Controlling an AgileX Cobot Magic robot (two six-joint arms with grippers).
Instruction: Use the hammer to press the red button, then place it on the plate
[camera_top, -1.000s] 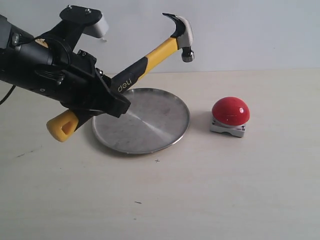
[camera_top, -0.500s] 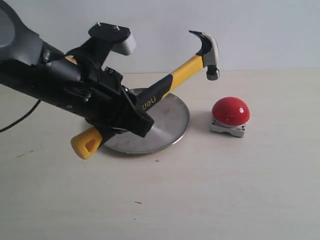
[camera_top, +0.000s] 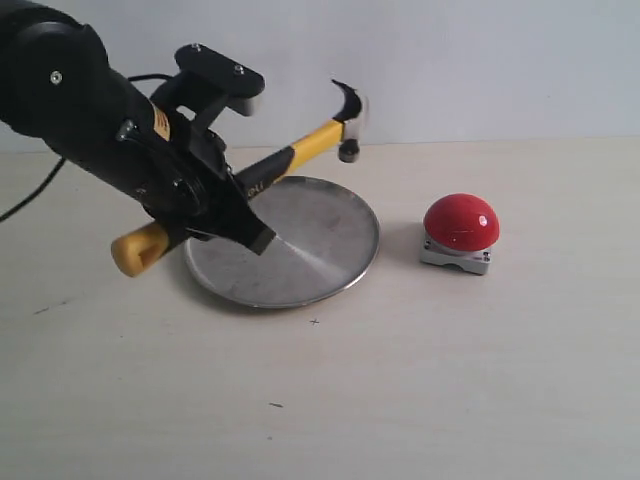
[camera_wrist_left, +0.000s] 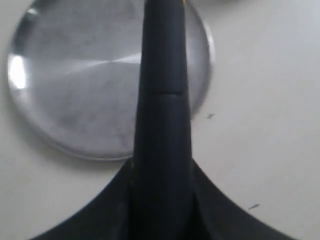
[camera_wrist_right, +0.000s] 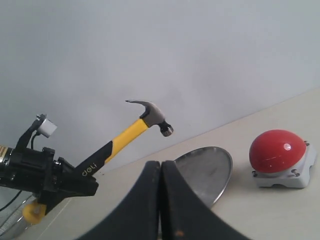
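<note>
Left gripper clamps the hammer aloft over the plate, well apart from the red button; the hammer is not yet placed. Right gripper is closed, empty.

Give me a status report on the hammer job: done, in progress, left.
Done: the left gripper has the hammer gripped by its handle. In hand: the hammer hangs tilted above the plate, head up, well clear of the red button. Whether that button was pressed cannot be told. Left: laying the hammer on the plate. The right gripper sits shut, holding nothing.
</note>
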